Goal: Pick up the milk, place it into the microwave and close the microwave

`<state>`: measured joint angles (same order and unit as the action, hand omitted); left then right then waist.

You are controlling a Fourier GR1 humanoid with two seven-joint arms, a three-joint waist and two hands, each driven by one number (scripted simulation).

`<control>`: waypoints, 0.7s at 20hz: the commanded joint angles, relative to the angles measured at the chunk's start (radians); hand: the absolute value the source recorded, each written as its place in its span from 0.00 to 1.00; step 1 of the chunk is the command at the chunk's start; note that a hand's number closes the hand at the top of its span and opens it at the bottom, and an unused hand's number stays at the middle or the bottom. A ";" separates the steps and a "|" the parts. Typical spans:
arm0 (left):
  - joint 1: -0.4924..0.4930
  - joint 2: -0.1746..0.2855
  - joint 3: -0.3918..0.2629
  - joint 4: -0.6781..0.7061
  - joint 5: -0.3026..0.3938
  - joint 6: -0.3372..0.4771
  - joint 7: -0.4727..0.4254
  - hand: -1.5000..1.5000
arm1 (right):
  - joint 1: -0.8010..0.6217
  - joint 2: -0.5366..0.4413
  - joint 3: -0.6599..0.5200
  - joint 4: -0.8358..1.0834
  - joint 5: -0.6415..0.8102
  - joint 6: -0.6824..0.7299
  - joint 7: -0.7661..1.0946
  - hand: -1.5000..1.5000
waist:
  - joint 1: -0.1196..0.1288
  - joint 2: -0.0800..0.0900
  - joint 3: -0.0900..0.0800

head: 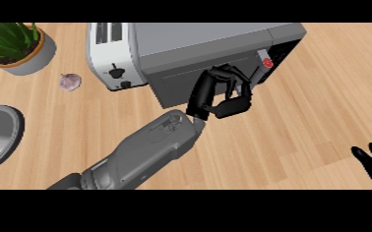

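Observation:
The grey microwave stands at the back centre, its dark door lying against its front. A red spot marks the top end of the door's grey handle. My left hand rests against the door's right part, fingers relaxed and slightly bent, holding nothing. Only the fingers of my right hand show at the right edge, pointing up and resting open. No milk is visible anywhere; the microwave's inside is hidden.
A white toaster stands touching the microwave's left side. A potted plant sits at the far left, with a garlic bulb in front of it. A dark round rim shows at the left edge.

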<state>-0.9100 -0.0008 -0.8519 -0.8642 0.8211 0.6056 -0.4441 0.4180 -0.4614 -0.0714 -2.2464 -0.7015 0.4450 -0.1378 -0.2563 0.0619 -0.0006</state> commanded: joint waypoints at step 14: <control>-0.044 0.001 0.049 0.127 0.083 0.035 -0.113 1.00 | -0.013 -0.044 0.011 -0.049 -0.071 0.036 0.031 0.00 | -0.034 0.030 -0.001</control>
<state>-0.9056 -0.0006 -0.8627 -0.8542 0.8761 0.6411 -0.5628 0.4044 -0.5014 -0.0639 -2.2893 -0.7613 0.4774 -0.1110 -0.2753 0.0711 -0.0013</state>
